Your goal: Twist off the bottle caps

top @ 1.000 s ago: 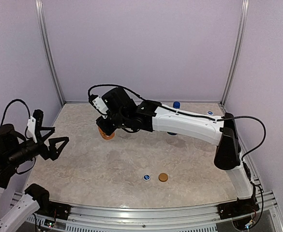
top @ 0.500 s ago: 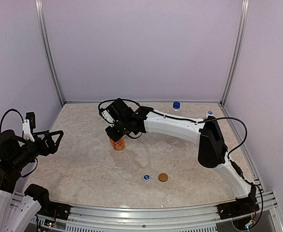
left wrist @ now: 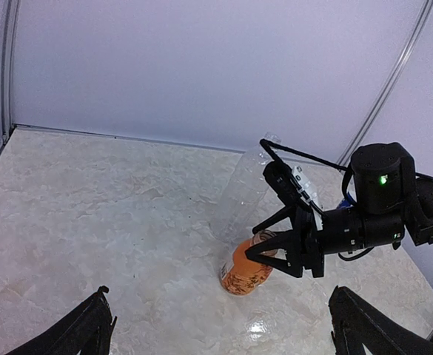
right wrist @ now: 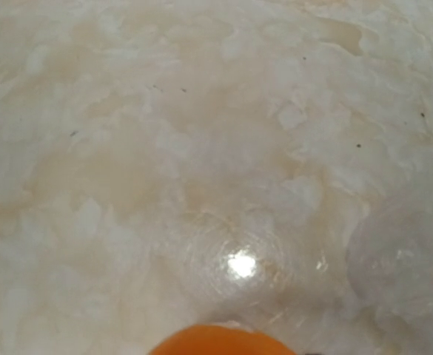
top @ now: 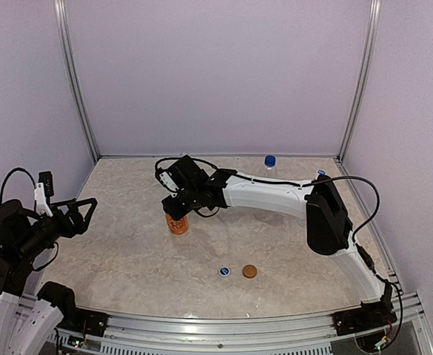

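Short orange bottle [top: 177, 224] stands upright on the table [top: 127, 251], left of centre, roughly mid-depth. R gripper [top: 180, 210] sits on top of it. Its arm reaches across from the right side, and from the left wrist cam I see the two fingers [left wrist: 269, 220] opening around the bottle's top, one on each side. The right wrist cam gives only an orange blur at the bottom edge, part of a clear bottle at the right edge and marbled tabletop (own fingers not visible there).

Just behind the orange bottle and the gripper there's a clear bottle [left wrist: 244, 194] w/ no label, near but apart. At the back wall, right of centre, stands another bottle w/ a blue cap [top: 269, 160] on it.

Nearer the front edge two loose caps lie side by side, not touching: blue cap [top: 224, 271] and orange cap [top: 250, 271], well apart from the orange bottle.

L gripper [top: 83, 213] hangs over the table's left edge, jaws spread wide, holding nothing, pointed toward the orange bottle.
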`<state>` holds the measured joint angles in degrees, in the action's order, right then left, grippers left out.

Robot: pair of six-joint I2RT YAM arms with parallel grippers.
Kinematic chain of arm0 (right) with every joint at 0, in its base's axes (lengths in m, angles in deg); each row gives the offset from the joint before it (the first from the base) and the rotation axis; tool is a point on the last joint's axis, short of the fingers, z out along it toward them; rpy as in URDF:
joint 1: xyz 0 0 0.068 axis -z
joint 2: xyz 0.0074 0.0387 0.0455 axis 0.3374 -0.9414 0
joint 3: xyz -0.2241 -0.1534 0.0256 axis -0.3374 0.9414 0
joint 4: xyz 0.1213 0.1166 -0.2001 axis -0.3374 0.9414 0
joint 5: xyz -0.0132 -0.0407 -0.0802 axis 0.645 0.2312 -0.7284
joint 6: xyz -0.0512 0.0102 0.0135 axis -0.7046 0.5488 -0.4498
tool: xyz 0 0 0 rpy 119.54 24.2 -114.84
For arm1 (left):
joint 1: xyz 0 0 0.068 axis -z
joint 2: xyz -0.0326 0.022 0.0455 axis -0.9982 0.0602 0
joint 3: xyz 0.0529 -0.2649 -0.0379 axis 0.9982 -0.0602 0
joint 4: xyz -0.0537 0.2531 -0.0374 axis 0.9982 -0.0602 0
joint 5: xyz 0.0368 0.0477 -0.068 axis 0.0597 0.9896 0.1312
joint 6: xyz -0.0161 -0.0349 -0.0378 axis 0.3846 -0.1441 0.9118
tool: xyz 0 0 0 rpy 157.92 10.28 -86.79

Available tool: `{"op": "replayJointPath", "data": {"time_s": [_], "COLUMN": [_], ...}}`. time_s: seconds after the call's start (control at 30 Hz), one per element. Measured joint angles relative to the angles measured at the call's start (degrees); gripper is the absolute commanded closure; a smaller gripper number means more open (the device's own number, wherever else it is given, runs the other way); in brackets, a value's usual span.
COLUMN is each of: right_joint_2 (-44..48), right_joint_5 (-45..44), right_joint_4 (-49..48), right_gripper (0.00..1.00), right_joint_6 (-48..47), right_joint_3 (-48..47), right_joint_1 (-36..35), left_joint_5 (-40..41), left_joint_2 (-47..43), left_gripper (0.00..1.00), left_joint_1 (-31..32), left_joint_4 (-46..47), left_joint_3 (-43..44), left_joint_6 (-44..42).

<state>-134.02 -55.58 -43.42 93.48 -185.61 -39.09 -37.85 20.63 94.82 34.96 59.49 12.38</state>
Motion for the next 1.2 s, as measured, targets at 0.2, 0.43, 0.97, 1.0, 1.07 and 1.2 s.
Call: {"op": "replayJointPath", "data": {"time_s": [0.2,0.43,0.97,1.0,1.07,1.2], "right_joint_2": [0.17,3.17,25.64,27.32,30.01,31.98], "right_joint_5": [0.22,1.57,3.10,-0.70,-8.31,-19.98], "right_joint_4": [0.96,1.66,9.81,12.46,18.23,30.10], "right_gripper": [0.18,0.18,0.16,0.14,0.10,0.05], "right_joint_6": [-0.17,-1.57,0.35,1.44,4.02,9.64], "right_joint_3": [0.09,0.09,3.76,3.89,3.91,3.98], "right_joint_1": [0.00,-0.02,-0.24,-0.24,0.24,3.87], "left_joint_5": [-1.22,-2.01,-3.06,-3.06,-3.08,-3.10], "left_joint_2": [0.04,0.22,0.39,0.39,0.39,0.37], "left_gripper": [0.01,0.01,0.01,0.01,0.01,0.01], "left_joint_1": [0.00,-0.22,-0.68,-0.74,-0.83,-0.85], "left_joint_4": [0.46,0.90,1.81,1.88,2.03,2.05], "left_joint_3": [-0.11,-0.52,-1.05,-1.16,-1.38,-1.44], "left_joint_6": [0.04,0.02,0.00,0.00,0.00,0.00]}}
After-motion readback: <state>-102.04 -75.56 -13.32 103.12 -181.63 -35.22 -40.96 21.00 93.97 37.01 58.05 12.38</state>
